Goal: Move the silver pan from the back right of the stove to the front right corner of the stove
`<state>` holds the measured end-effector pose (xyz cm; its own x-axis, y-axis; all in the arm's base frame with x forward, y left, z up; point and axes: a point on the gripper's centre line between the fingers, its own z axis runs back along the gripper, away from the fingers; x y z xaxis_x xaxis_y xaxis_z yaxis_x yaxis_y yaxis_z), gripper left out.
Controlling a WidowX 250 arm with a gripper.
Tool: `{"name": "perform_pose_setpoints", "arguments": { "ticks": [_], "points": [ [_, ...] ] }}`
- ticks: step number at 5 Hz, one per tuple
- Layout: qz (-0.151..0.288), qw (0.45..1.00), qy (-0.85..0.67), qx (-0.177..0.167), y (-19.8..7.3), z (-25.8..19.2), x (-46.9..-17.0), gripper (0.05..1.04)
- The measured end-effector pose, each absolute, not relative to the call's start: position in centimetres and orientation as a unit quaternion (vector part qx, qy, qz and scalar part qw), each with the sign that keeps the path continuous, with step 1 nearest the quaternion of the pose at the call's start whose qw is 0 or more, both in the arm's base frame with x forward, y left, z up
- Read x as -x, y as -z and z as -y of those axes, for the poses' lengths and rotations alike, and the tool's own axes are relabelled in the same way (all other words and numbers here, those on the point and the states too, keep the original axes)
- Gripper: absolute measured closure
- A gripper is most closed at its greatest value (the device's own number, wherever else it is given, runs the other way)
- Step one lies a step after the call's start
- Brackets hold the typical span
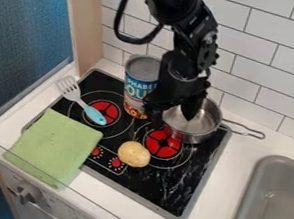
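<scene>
The black gripper [172, 112] hangs at the left side of a silver pot [197, 133], its fingers apart. One finger is over the pot's inside and the other is outside its left wall, close to a soup can [140, 83]. The can stands upright at the back of the black stove top, left of the gripper. Whether either finger touches the pot or the can, I cannot tell. The pot's handle extends right. A round, pale yellow potato-like object [134, 154] lies in front of the pot.
A green cloth [54, 146] lies over the stove's front left corner. Behind it, a spatula with a blue handle [94, 115] rests across the stove's left edge. A grey sink [276, 203] is at the right. White wall tiles [276, 62] rise behind the counter.
</scene>
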<state>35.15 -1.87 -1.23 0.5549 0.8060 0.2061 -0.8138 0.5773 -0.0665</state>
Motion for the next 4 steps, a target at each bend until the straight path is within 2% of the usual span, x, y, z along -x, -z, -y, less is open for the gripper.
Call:
{"name": "perform_pose_setpoints", "arguments": {
  "ticks": [2, 3, 4],
  "points": [
    [0.099, 0.876, -0.472, -0.007, 2.7, 2.5, -35.6, 0.103],
    [0.102, 0.876, -0.471, -0.001, 2.9, 3.1, -35.5, 0.243],
    [0.099, 0.875, -0.474, -0.004, 3.3, 3.0, -34.9, 0.547]
  ]
}}
